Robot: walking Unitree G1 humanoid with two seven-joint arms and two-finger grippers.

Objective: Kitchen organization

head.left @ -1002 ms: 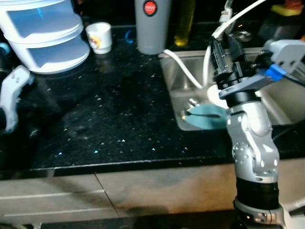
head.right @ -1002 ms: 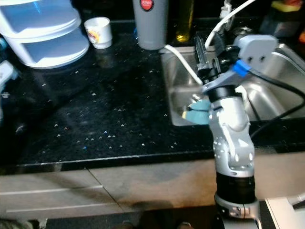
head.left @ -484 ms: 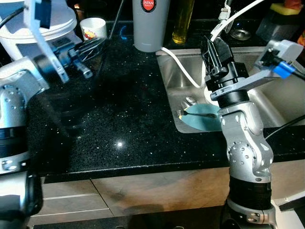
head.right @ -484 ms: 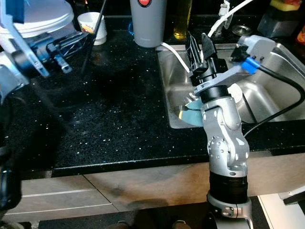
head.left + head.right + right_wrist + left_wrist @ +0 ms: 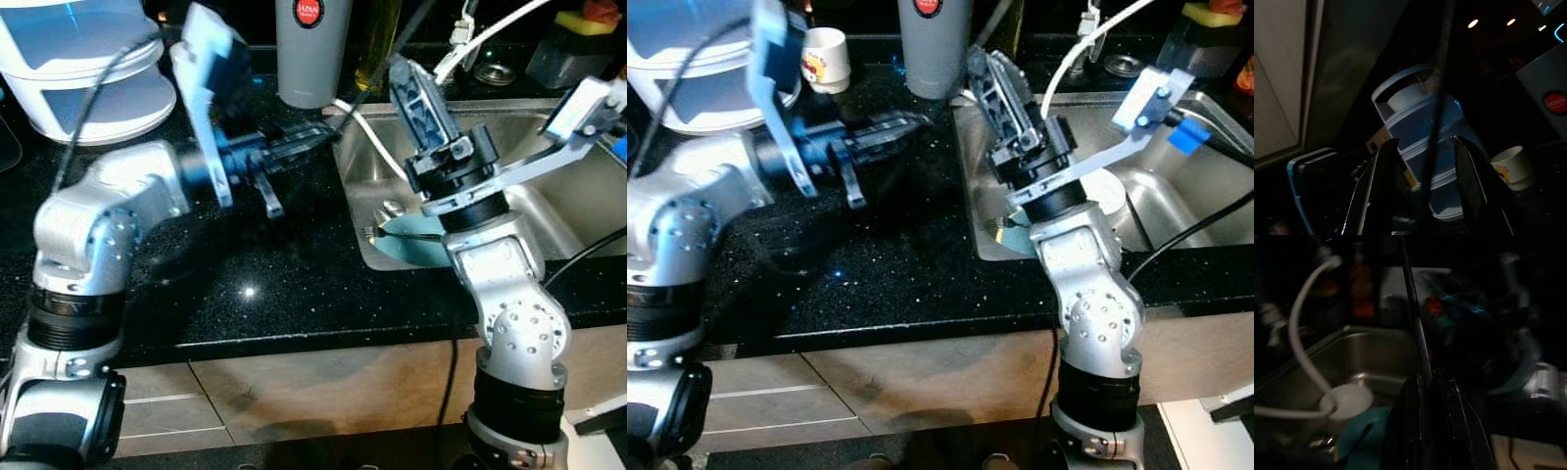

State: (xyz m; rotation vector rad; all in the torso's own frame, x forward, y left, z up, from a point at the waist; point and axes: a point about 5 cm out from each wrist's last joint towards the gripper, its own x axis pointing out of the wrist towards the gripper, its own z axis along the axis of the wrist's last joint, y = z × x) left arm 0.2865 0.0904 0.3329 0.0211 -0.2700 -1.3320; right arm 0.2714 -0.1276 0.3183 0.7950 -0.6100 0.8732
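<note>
Both grippers are raised above the black counter (image 5: 245, 294). Right gripper (image 5: 1422, 188) fingers are spread, holding nothing; left gripper (image 5: 1426, 396) fingers are pressed together near the sink (image 5: 549, 211), where a teal plate (image 5: 416, 245) lies.

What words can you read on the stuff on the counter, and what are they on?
"JAPAN": white letters on the round red badge of the grey canister at the back of the counter. There is smaller writing under that word, too blurred to read.

The white cup has a red and yellow picture on its side; any words there are too small to read.

Nothing readable on the white tiered container.
</note>
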